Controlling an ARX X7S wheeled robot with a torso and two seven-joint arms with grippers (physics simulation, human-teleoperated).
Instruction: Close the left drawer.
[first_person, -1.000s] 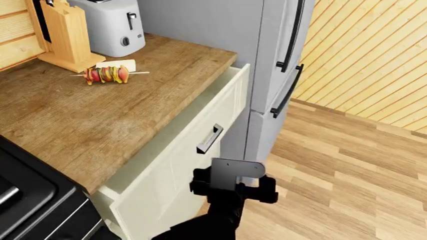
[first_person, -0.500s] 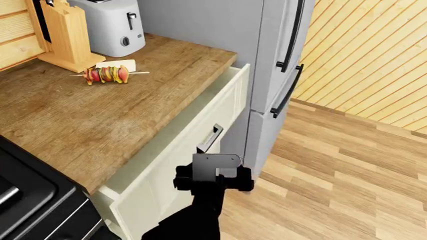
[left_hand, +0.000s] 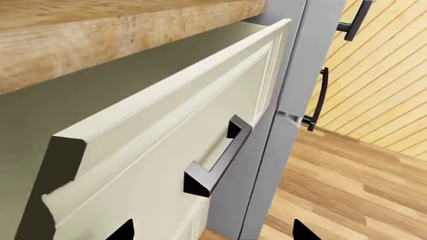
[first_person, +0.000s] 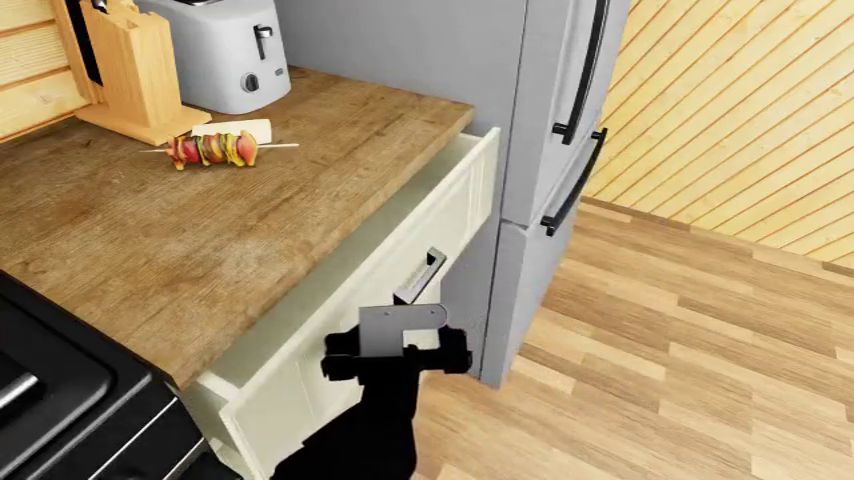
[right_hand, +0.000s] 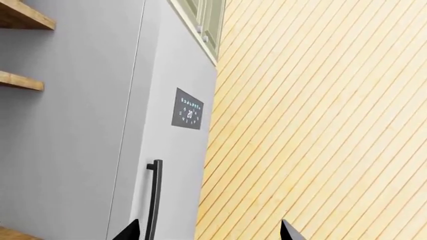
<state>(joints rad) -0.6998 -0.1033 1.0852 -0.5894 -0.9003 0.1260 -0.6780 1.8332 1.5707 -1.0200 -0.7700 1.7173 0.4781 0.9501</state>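
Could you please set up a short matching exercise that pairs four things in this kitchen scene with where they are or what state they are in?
Things:
1. left drawer
2. skewer
3. toaster
4. left gripper

Places or states:
A. lying on the wooden counter beside the knife block
B. standing at the back of the counter
C. pulled out, open
D. in front of the drawer's front panel, below its handle

Pairs: 1-C, 2-A, 3-B, 4-D

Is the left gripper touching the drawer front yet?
Cannot tell. In the left wrist view only the fingertips show, one overlapping the drawer front at the frame edge. In the head view the left gripper covers the spot.
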